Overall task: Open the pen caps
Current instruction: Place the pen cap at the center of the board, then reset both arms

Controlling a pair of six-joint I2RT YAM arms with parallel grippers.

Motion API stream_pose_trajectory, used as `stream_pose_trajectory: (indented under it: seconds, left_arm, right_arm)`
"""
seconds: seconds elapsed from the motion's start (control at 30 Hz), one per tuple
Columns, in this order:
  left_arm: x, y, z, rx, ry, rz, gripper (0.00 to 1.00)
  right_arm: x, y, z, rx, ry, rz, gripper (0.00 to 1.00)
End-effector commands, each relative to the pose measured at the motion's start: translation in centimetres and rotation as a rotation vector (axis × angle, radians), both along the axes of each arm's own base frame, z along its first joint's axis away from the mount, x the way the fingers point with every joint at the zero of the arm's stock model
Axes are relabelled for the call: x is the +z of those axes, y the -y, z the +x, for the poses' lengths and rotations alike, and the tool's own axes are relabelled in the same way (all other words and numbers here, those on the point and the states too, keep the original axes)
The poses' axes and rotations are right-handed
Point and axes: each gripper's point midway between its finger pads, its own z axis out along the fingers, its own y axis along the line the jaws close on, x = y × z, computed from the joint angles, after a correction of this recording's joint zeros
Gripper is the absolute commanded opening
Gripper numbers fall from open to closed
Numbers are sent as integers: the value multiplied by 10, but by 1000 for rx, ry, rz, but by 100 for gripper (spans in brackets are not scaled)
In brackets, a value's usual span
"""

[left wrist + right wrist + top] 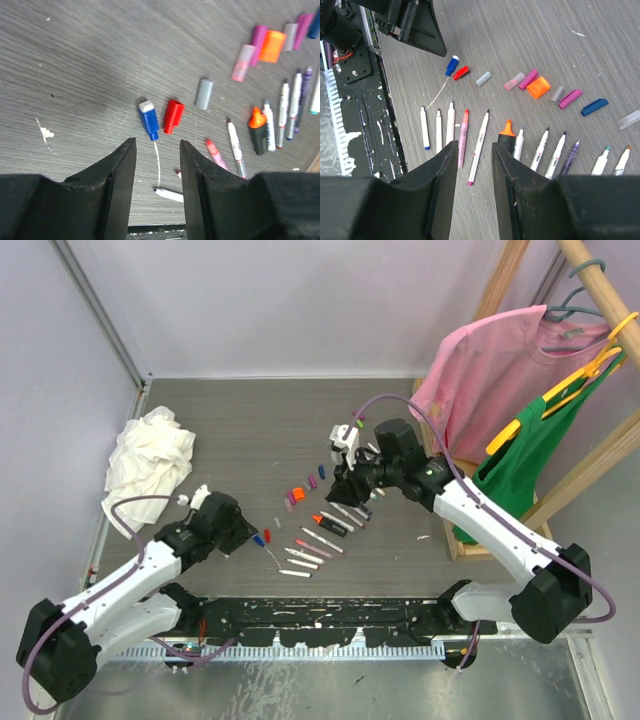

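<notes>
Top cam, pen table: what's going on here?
Two arms are working through marker pens, pulling caps. Bare-tipped pens lie in a row on the table, with loose caps lined up beside them. The left gripper hovers open and empty over a blue cap and a red cap. The right gripper hangs open and empty above the pens.

Grey wood-grain table [250, 430], pale walls [300, 300], wooden clothes rack [597, 285] at right

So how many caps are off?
12: blue, red, grey by the left gripper; pink, magenta, orange, second grey, purple, dark blue in a row; a clear one at the frame edge; green and another magenta by the right gripper. More may be hidden.
</notes>
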Motion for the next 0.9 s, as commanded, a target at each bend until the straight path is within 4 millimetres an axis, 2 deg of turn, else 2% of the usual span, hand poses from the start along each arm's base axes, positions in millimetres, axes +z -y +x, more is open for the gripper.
stream_pose_trajectory:
  seconds: [0.0, 0.1, 0.17, 0.23, 0.3, 0.37, 0.4, 0.43, 0.53, 0.67, 0.77, 0.87]
  left_arm:
    - [51, 3, 14, -62, 155, -5, 44]
    - [105, 18, 21, -208, 354, -52, 55]
    - [152, 27, 22, -309, 536, -83, 70]
    - [209, 27, 17, -366, 742, -110, 85]
    - [257, 22, 11, -388, 906, -106, 100]
    - [302, 15, 1, -402, 1045, -93, 98]
    - [319, 12, -2, -410, 1086, -82, 98]
    - [335, 10, -6, -417, 1119, -74, 98]
    - [377, 10, -17, -475, 1185, -53, 98]
    - [417, 18, -30, -574, 1226, -54, 98]
    - [433, 22, -36, -622, 1225, -53, 98]
    - [437, 24, -39, -651, 1213, -45, 98]
  right_arm:
    - [35, 6, -4, 30, 85, 85, 39]
    - [55, 15, -1, 4, 166, 98, 39]
    - [68, 25, 4, -36, 244, 90, 44]
    - [84, 39, 15, -98, 347, 60, 55]
    - [104, 53, 26, -152, 410, 41, 70]
    - [124, 66, 35, -192, 465, 26, 91]
    - [136, 71, 39, -218, 487, 27, 99]
    - [149, 76, 42, -242, 505, 35, 100]
    - [196, 88, 47, -348, 542, 94, 100]
    - [257, 109, 54, -542, 564, 179, 100]
    - [287, 114, 40, -523, 612, 197, 100]
    - [312, 115, 23, -477, 649, 224, 100]
